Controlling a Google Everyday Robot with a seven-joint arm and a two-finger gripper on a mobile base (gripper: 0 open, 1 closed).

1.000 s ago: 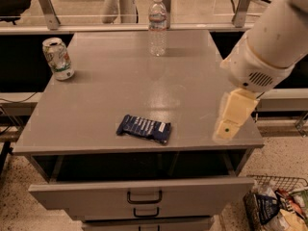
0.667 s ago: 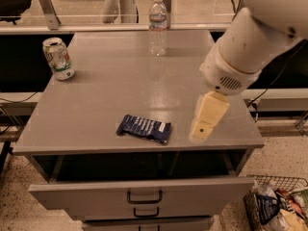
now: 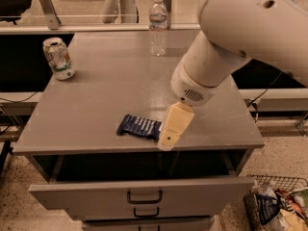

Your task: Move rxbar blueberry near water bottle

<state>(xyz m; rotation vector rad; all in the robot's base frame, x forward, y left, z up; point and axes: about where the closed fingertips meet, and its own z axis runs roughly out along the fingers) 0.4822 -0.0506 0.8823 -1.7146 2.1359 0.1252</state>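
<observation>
The rxbar blueberry (image 3: pixel 139 126), a flat dark navy wrapper with white lettering, lies near the front edge of the grey table (image 3: pixel 101 95). The water bottle (image 3: pixel 158 26), clear with a white cap, stands upright at the table's far edge. My gripper (image 3: pixel 173 125) hangs from the big white arm (image 3: pixel 231 42) just right of the bar, its cream fingers pointing down and covering the bar's right end.
A white and green soda can (image 3: pixel 58 58) stands at the table's far left. An open drawer (image 3: pixel 139 191) juts out below the front edge. A wire basket (image 3: pixel 276 206) with packets sits on the floor at the lower right.
The arm and gripper have swung left across the table, from the right edge to the right end of the bar. The bar, bottle and can have not moved.
</observation>
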